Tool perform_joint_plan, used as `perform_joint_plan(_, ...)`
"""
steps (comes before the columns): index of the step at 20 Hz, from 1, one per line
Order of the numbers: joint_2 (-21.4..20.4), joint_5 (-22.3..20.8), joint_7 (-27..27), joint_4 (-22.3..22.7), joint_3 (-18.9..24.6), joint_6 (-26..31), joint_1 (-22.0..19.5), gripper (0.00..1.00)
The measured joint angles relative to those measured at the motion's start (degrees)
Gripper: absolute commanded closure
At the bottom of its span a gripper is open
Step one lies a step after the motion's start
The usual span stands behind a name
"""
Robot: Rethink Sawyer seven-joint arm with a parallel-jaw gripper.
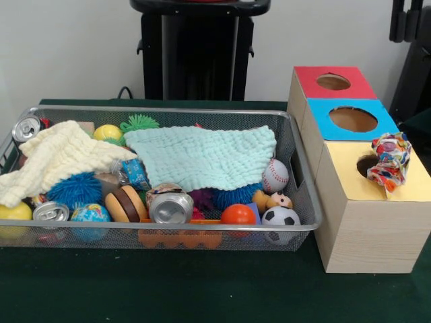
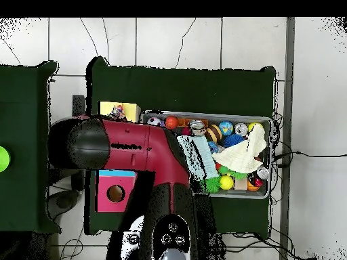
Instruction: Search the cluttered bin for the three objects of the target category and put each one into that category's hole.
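Observation:
A wire mesh bin [image 1: 168, 232] holds a teal cloth [image 1: 202, 158] spread over its middle and a pale yellow cloth [image 1: 57, 158] draped at its left. To the right stands a wooden box [image 1: 367, 235] with a red hole [image 1: 333, 82], a blue hole [image 1: 353, 119] and a yellow hole [image 1: 367, 165]. A multicoloured fabric piece [image 1: 390, 160] hangs half in the yellow hole. From overhead, the red arm [image 2: 135, 149] lies across the box, and the fabric piece [image 2: 118, 110] shows on the yellow top. The gripper shows at the top right of the front view.
Around the cloths lie crushed cans [image 1: 171, 207], a baseball [image 1: 275, 176], a soccer ball [image 1: 281, 217], an orange ball [image 1: 238, 214], a blue spiky ball [image 1: 75, 189] and other small toys. Green felt covers the table in front of the bin.

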Motion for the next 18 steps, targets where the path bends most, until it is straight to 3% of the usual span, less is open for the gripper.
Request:
perform_joint_plan(13, 4.65, -0.11, 0.00, 2.54, -0.15, -14.37, 0.17, 1.00)
perform_joint_plan(18, 6.70, -0.16, 0.00, 2.80, -0.81, -16.93, 0.65, 1.00)
